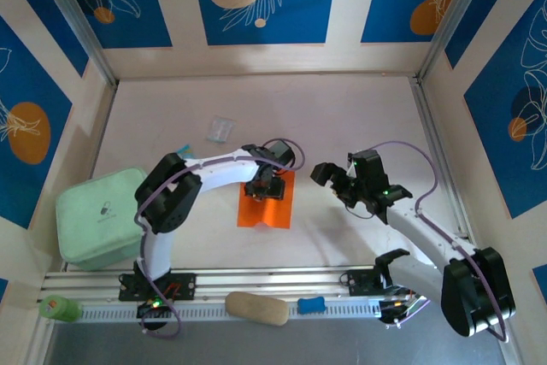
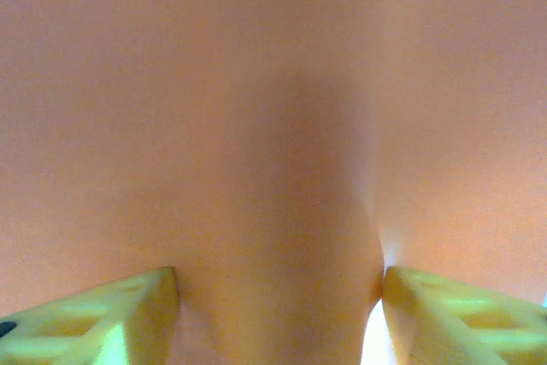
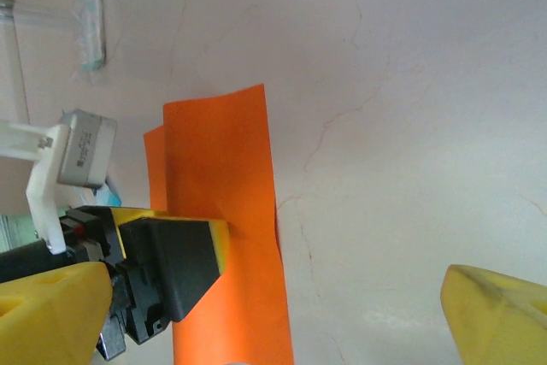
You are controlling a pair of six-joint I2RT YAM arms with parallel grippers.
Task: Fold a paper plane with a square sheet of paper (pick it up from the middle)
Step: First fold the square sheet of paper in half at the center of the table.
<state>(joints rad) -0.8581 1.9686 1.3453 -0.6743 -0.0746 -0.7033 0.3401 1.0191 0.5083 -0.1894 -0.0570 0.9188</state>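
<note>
The square sheet of paper (image 1: 265, 209) is bright orange and lies on the table in the middle, with a shallow notch in its near edge. My left gripper (image 1: 263, 187) points straight down onto its far half. In the left wrist view the orange sheet (image 2: 273, 126) humps up between the two yellow fingertips (image 2: 128, 314), which stand apart with their tips on it, and my left gripper (image 2: 279, 318) is closing. My right gripper (image 1: 335, 179) hovers open to the right of the sheet. The right wrist view looks past my right gripper (image 3: 282, 309) at the sheet (image 3: 218, 151) under the left arm's finger (image 3: 214, 241).
A mint green pad (image 1: 98, 215) sits at the left edge. A clear wrapper (image 1: 220, 129) lies beyond the sheet. On the near rail are a green cylinder (image 1: 58, 308), a tan oblong (image 1: 256, 308) and a small blue piece (image 1: 311, 304). Walls close in three sides.
</note>
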